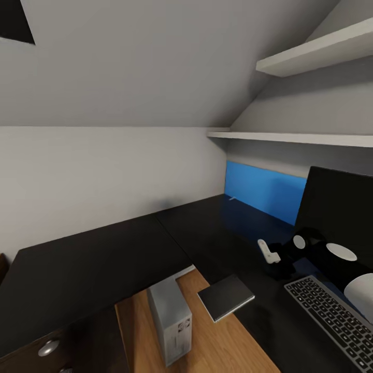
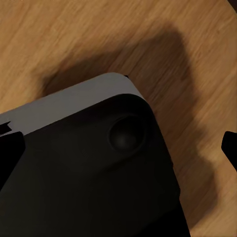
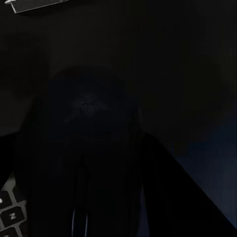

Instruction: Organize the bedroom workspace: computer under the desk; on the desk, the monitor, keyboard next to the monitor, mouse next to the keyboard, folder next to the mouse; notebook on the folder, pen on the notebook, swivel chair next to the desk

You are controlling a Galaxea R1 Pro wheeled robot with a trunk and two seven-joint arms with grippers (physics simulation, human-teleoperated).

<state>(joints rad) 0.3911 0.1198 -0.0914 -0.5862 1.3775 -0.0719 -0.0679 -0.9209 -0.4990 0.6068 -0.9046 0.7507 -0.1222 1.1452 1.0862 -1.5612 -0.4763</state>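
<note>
From left to right in the head view, the desk (image 1: 103, 259) is seen as a black glossy corner top against the pale wall, with a blue back panel (image 1: 264, 191) on its right wing; the computer (image 1: 171, 324) is seen standing upright on the wood floor (image 1: 228, 347) in the inner angle of the desk, partly under the edge of the top; just right of it, a flat dark grey pad (image 1: 226, 296) is seen overhanging the desk edge; further right, the keyboard (image 1: 331, 321) is laid on the desk, and the monitor (image 1: 336, 207) is stood behind it, near the back panel; a small white object (image 1: 268, 252) is seen on the desk left of the monitor's foot.

In the left wrist view, a dark rounded body over wood floor is shown; the left jaws' state cannot be told.

In the right wrist view, the scene is very dark; a few keyboard keys (image 3: 7, 210) are seen at one corner, beside a dark rounded shape; whether the right jaws are open or closed cannot be told.
</note>
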